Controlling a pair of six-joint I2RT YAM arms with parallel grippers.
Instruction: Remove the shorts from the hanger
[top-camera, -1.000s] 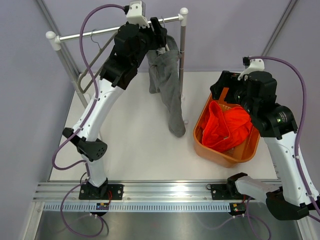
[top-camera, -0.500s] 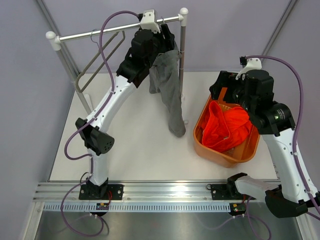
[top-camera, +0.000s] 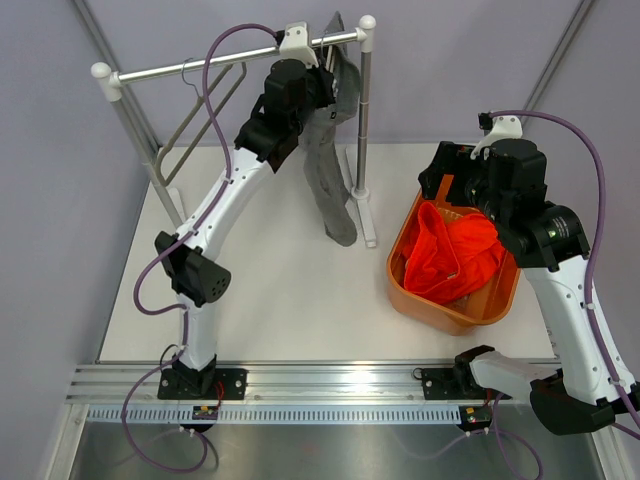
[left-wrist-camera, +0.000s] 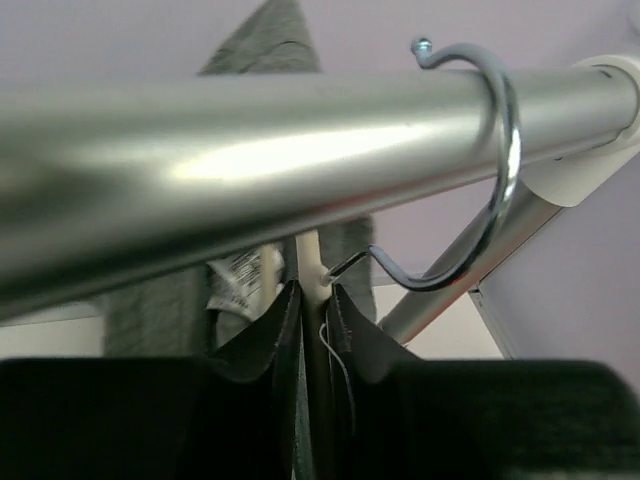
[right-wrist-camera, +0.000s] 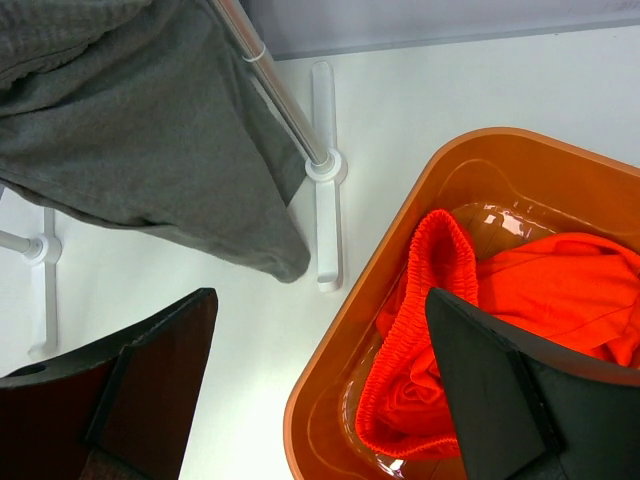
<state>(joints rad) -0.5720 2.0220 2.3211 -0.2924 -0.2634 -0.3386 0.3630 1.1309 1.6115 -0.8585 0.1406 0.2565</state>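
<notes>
- The grey shorts (top-camera: 330, 190) hang from a hanger (left-wrist-camera: 311, 265) at the right end of the clothes rail (top-camera: 200, 65), their lower end dangling above the surface (top-camera: 260, 290).
- The orange-red shorts (top-camera: 455, 255) lie crumpled in an orange tub (top-camera: 440, 310) to the right of the rack.
- The left wrist view shows the hanger's steel hook (left-wrist-camera: 500, 170) looped over the rail. Below it, the left hand (left-wrist-camera: 312, 300) has its fingers (left-wrist-camera: 280, 335) nearly together, pinching the hanger's pale stem. Grey cloth and a label are just behind.
- From above, that left hand (top-camera: 320, 85) merely reads as a dark mass against the top of the garment.
- The right wrist view shows the right hand (right-wrist-camera: 320, 300) spread wide and holding nothing. It sits over the tub's far rim, with the elastic waistband of the orange-red shorts below.
- The same view shows the grey hem hanging beside the rack's upright post (right-wrist-camera: 275, 85).
</notes>
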